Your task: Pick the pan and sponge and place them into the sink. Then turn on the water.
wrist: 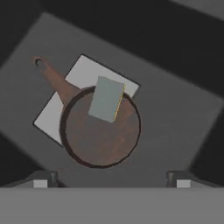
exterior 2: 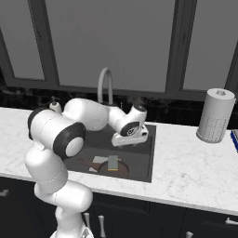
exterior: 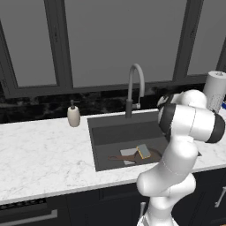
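From the left base camera my own arm blocks a good part of the sink (exterior: 99, 132): the white elbow covers the basin's right end, but I see most of the pan (exterior: 152, 155) and the thin handle running left. The gripper (wrist: 111, 177) I read best from the hand camera, where the two dark finger tips stand far apart at the bottom corners with nothing between them, so the claw is spread wide and holds nothing. In the right base camera the hand hangs over the basin, but its fingers point away from me and I cannot make them out there.

The pan (wrist: 101, 133) lies flat on the sink floor, partly over the pale grey square patch (wrist: 57, 116), its looped handle reaching across that patch. The sponge (wrist: 106, 99) rests tilted on the pan's rim, grey-green face up, with a yellow edge showing; part of it overhangs the patch. From the right base camera I see the sponge (exterior 2: 112, 162) and pan (exterior 2: 118, 169) near the front wall of the sink (exterior 2: 144, 153).

The gooseneck faucet (exterior: 134, 88) rises behind the basin; I see no water at its spout. A beige soap dispenser (exterior: 73, 115) stands to its left on the white marble counter (exterior: 44, 154), and a paper towel roll (exterior 2: 215, 115) is well off to the right. Behind runs a dark backsplash under large grey window panes.
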Motion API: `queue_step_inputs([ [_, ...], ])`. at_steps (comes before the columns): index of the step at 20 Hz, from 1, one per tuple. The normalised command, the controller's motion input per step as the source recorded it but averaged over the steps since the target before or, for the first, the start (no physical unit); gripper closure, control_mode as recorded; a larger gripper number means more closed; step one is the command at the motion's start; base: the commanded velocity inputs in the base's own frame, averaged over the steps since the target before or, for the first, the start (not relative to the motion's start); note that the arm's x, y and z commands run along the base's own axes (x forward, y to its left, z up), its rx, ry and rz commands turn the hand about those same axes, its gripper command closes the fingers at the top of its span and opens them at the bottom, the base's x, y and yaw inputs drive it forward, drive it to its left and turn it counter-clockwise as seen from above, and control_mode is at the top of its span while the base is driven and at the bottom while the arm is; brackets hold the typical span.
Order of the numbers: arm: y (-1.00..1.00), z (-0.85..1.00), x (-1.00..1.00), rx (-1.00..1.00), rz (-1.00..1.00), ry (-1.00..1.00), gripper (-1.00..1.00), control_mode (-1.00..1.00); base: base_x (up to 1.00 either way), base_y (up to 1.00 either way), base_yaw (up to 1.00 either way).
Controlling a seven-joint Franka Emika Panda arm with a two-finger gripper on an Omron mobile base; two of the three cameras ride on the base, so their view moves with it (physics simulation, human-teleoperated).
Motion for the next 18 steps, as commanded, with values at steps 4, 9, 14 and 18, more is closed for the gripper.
queue_step_inputs([
  [4,-0.07,0.78,0.0,0.26,-0.33,0.0,-1.0,-1.0,0.0,0.0,0.0],
  [9,0.02,0.31,0.0,0.18,-0.24,0.0,-1.0,-1.0,0.0,0.0,0.0],
  [14,0.0,0.0,0.0,0.0,-0.01,0.0,-1.0,-1.0,0.0,0.0,0.0],
  [18,0.23,0.0,0.11,0.06,-0.09,-0.02,-1.0,-1.0,0.0,0.0,0.0],
])
